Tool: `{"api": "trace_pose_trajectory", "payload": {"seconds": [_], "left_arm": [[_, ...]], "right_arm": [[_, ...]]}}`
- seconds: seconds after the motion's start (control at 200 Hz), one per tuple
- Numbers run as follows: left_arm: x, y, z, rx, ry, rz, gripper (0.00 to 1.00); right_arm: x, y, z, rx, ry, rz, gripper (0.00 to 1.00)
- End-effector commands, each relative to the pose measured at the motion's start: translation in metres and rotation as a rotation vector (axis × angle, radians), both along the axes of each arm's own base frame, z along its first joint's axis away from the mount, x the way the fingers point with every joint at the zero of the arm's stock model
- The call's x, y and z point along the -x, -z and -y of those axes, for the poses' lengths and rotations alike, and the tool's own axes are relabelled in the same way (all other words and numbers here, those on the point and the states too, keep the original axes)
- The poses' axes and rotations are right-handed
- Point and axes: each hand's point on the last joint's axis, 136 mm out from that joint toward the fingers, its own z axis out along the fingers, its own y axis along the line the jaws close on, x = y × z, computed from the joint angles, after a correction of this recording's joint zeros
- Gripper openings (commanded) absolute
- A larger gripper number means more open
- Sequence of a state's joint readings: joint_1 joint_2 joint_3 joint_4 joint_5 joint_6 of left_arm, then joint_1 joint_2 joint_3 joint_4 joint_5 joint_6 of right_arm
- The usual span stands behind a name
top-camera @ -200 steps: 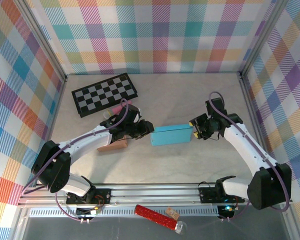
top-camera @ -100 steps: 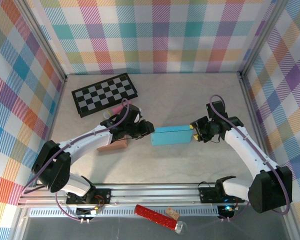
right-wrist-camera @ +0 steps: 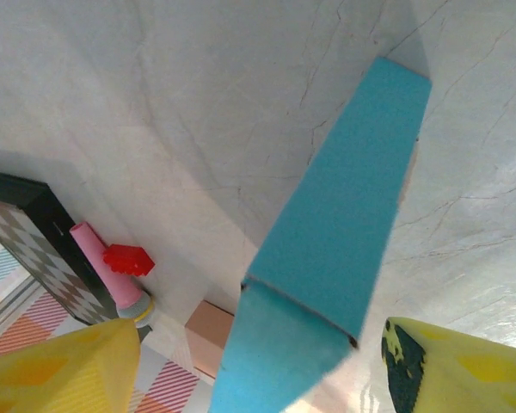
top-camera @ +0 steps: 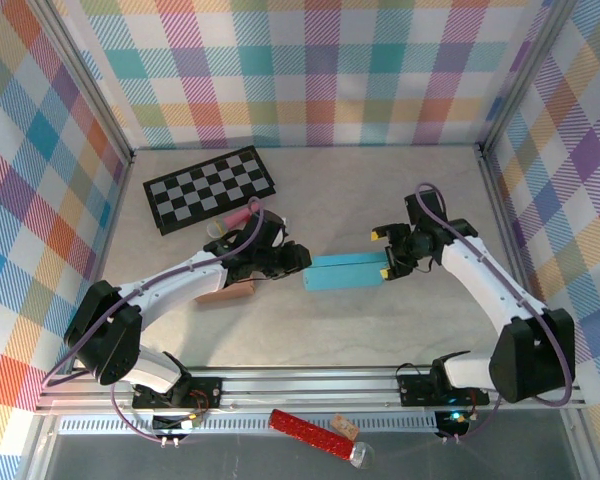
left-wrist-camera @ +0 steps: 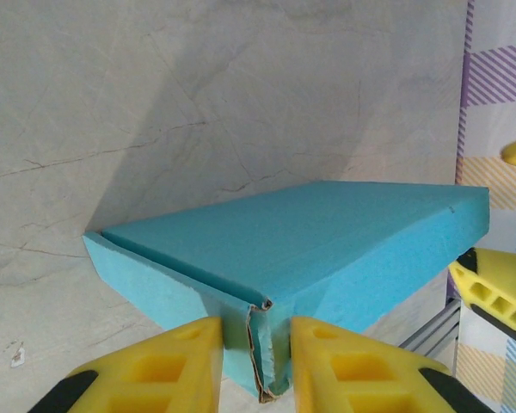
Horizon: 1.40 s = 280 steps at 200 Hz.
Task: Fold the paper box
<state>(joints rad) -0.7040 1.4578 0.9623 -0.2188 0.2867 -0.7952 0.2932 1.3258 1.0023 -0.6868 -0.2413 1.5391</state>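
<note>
While the paper box is held upright over the pale, veined table, the left gripper has its yellow fingers pressed to either side of the box's near corner, where a seam gapes a little. The right gripper stands spread wide around the opposite end, clear of it. The box's faces are plain teal. Beyond the left gripper lies a checkerboard. Pastel plaid walls close the table in.

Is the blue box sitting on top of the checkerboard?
No, the blue box is held upright over the bare table, apart from the checkerboard, which sits farther back to the left.
</note>
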Motion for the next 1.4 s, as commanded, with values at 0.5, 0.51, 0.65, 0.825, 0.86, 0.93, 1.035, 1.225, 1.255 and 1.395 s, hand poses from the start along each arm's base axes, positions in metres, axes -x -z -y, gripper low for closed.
{"api": "trace_pose_trajectory", "payload": {"seconds": [0.5,0.51,0.65,0.825,0.86,0.93,1.035,1.225,1.255,1.395], "left_arm": [[0.018,0.019,-0.018,-0.155,0.003,-0.045,0.39],[0.018,0.018,-0.018,-0.154,0.004,-0.043,0.40],[0.017,0.000,-0.025,-0.163,-0.011,-0.010,0.48],[0.014,-0.024,-0.040,-0.173,-0.048,0.035,0.51],[0.013,-0.027,-0.044,-0.177,-0.057,0.043,0.52],[0.010,-0.032,-0.053,-0.188,-0.075,0.056,0.53],[0.006,-0.034,-0.065,-0.198,-0.100,0.055,0.53],[0.005,-0.034,-0.073,-0.204,-0.104,0.044,0.53],[0.005,-0.033,-0.074,-0.208,-0.106,0.041,0.53],[0.002,-0.029,-0.076,-0.203,-0.124,0.018,0.53]], "right_arm": [[-0.034,0.019,-0.029,-0.044,-0.162,0.197,0.55],[-0.035,0.019,-0.030,-0.043,-0.168,0.208,0.54],[-0.054,0.019,-0.038,-0.059,-0.258,0.365,0.50],[-0.076,0.017,-0.052,-0.106,-0.359,0.519,0.46],[-0.079,0.016,-0.055,-0.117,-0.373,0.544,0.46],[-0.086,0.021,-0.059,-0.141,-0.392,0.575,0.45],[-0.098,0.034,-0.071,-0.192,-0.438,0.621,0.52],[-0.089,0.083,-0.065,-0.179,-0.464,0.485,0.65],[-0.083,0.086,-0.058,-0.131,-0.474,0.458,0.68],[-0.064,0.076,-0.029,0.025,-0.494,0.387,0.74]]}}
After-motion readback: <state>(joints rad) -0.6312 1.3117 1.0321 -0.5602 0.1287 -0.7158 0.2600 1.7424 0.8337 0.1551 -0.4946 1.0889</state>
